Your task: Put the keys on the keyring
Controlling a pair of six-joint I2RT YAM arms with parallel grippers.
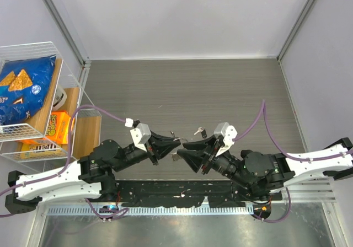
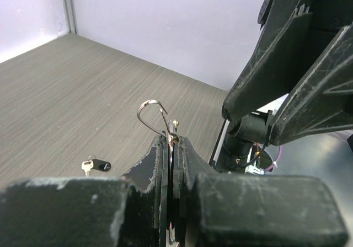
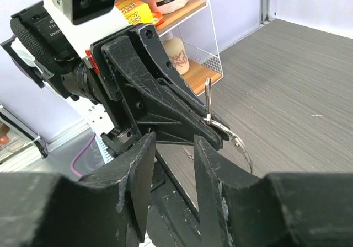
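Note:
My left gripper (image 1: 175, 143) is shut on the keyring (image 2: 152, 113). In the left wrist view the thin wire loop sticks out past the fingertips of that gripper (image 2: 172, 142). In the right wrist view the keyring (image 3: 237, 141) hangs off the left gripper's tip, and one part of its wire stands up. My right gripper (image 3: 174, 142) is open and empty, its jaws facing the left gripper's tip at close range; it also shows in the top view (image 1: 186, 149). A silvery key (image 1: 199, 131) with a black tag lies on the table, seen in the left wrist view (image 2: 97, 165) too.
A white wire rack (image 1: 33, 87) stands at the far left with a blue chip bag (image 1: 22, 90) and orange snack boxes (image 1: 55, 127). The grey table (image 1: 182, 87) is bounded by walls at the back and both sides.

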